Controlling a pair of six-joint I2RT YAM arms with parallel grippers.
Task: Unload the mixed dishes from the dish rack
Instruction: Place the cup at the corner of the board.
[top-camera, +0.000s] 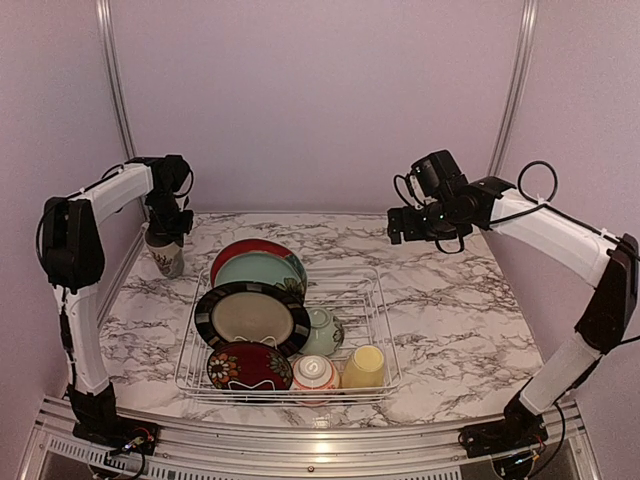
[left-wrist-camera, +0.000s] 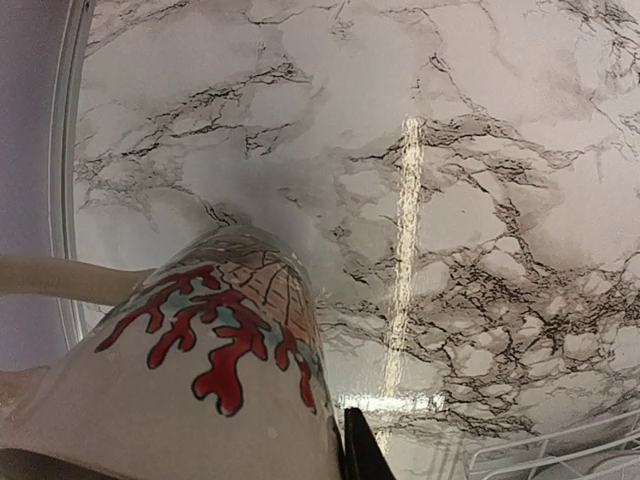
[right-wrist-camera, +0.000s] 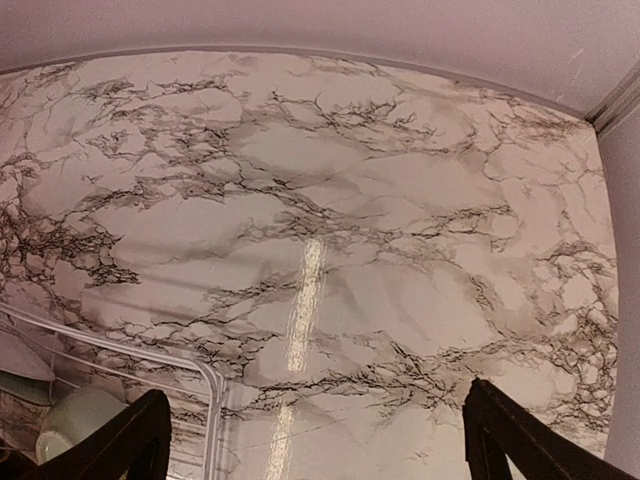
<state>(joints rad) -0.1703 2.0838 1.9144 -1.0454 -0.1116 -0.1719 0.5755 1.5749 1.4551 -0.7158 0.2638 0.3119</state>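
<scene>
While the left gripper (top-camera: 168, 228) pinches the patterned tall cup (left-wrist-camera: 210, 380), jaws drawn close on its wall, the cup sits directly below the fingers at ten o'clock of the dish rack (top-camera: 372, 300), outside the wire. It is cream, with red branching figures and teal touches. The right gripper (top-camera: 402, 226), at one o'clock, stands spread wide and empty.

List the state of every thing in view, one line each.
Rack, on the table, loaded.
Four plates, standing on edge in the rack.
Two bowls, in the rack.
Yellow cup, in the rack's near right corner.
Tall cup, upright, outside the rack.
Left hand, shut on the tall cup.
Right hand, open, empty.
</scene>
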